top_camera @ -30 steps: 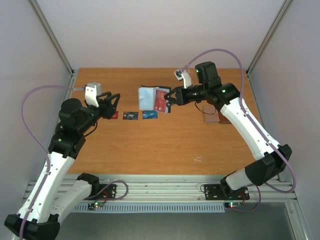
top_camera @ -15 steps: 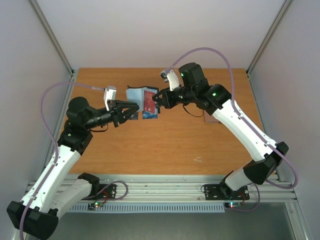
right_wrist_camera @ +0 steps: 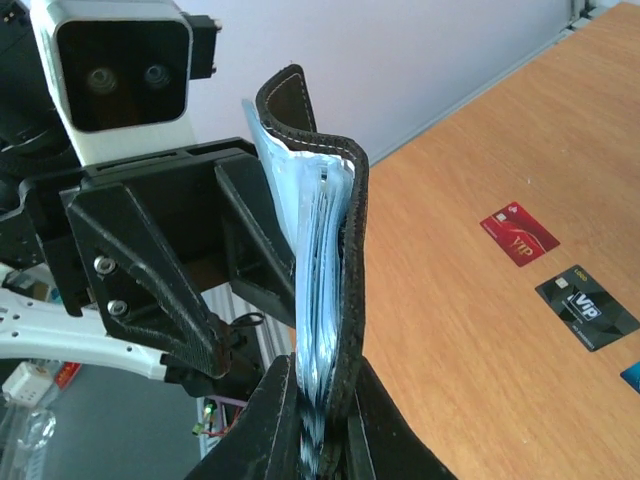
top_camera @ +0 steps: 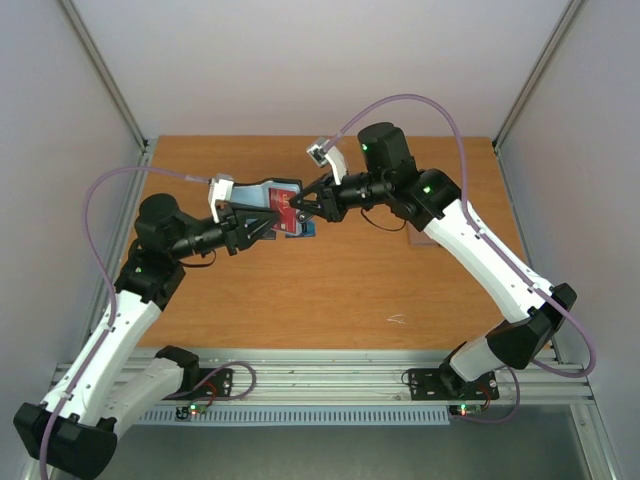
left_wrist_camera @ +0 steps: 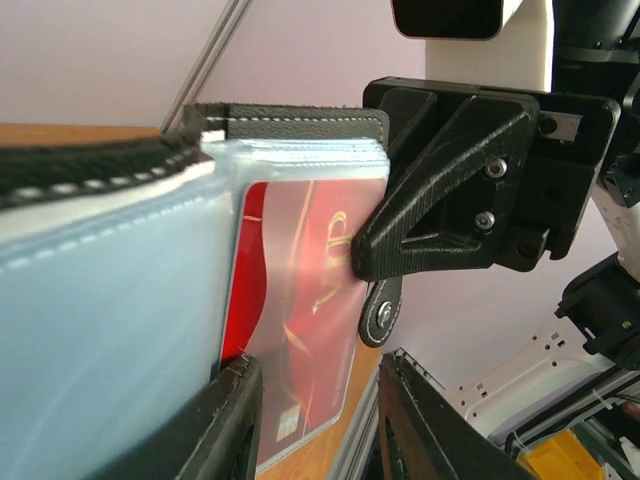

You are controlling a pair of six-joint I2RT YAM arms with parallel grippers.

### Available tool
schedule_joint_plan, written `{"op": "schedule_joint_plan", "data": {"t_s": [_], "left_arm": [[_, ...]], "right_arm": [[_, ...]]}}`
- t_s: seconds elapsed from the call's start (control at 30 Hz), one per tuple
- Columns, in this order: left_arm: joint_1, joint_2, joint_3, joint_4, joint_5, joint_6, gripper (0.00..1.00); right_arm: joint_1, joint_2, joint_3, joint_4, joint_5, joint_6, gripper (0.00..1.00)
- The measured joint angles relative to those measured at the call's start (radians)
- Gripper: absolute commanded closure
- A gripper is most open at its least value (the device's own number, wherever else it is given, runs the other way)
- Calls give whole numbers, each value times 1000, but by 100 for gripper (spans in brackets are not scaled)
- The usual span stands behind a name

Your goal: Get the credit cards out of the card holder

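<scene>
Right, the orange-brown worktop (top_camera: 350, 290) fills the middle of the overhead view. The right arm (top_camera: 480, 250) and the left arm (top_camera: 140, 290) reach in from either side and meet above its far half. Between them the card holder (left_wrist_camera: 120, 300) is up off the worktop, folded open, black outside with pale blue-grey pockets inside. My right pincer (right_wrist_camera: 320, 420) is pressed together on one edge of the holder, pinching the black cover and the pocket stack. My left pincer (left_wrist_camera: 320, 425) stands spread on the pocket side. The lower end of the pocketed red card (left_wrist_camera: 300, 300) shows in the gap between its fingers, and I cannot tell whether either finger touches it. That card sits in a clear pocket, just beside the right pincer's fingertip. Down on the worktop lie a loose red card (right_wrist_camera: 518, 233), a black card (right_wrist_camera: 585, 307) near it, and the corner of a blue card (right_wrist_camera: 632, 375) at the frame edge.
</scene>
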Motion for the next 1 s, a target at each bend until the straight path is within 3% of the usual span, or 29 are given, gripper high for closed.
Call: {"op": "schedule_joint_plan", "data": {"t_s": [1.0], "left_arm": [[31,-19,9,30,81,-8,61]], "right_arm": [[-11,-34,-13,-10,-134,-104,99]]}}
